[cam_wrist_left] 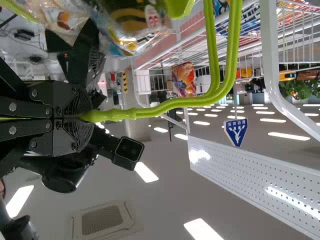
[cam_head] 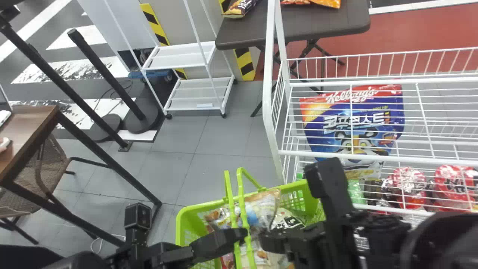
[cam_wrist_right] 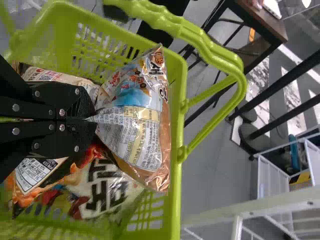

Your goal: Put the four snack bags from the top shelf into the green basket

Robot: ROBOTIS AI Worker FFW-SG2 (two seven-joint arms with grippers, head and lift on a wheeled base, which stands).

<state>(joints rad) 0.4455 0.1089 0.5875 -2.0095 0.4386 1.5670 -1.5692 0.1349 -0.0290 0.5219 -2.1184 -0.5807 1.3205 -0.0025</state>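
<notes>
A white wheeled cart (cam_head: 179, 59) stood on grey floor tiles (cam_head: 175, 168) right of a black post (cam_head: 106, 74), a woven chair (cam_head: 54, 170) stood farther left, and a blue-and-red cereal bag (cam_head: 336, 129) sat near red-and-white packages (cam_head: 453, 180).

Head view: from above, forward and down; green basket (cam_head: 181, 227) lower centre, white wire rack (cam_head: 267, 112) right. Left wrist: near basket handles (cam_wrist_left: 214, 50), facing rack and ceiling (cam_wrist_left: 165, 192). Right wrist: close above, into basket. All three share the handles.
</notes>
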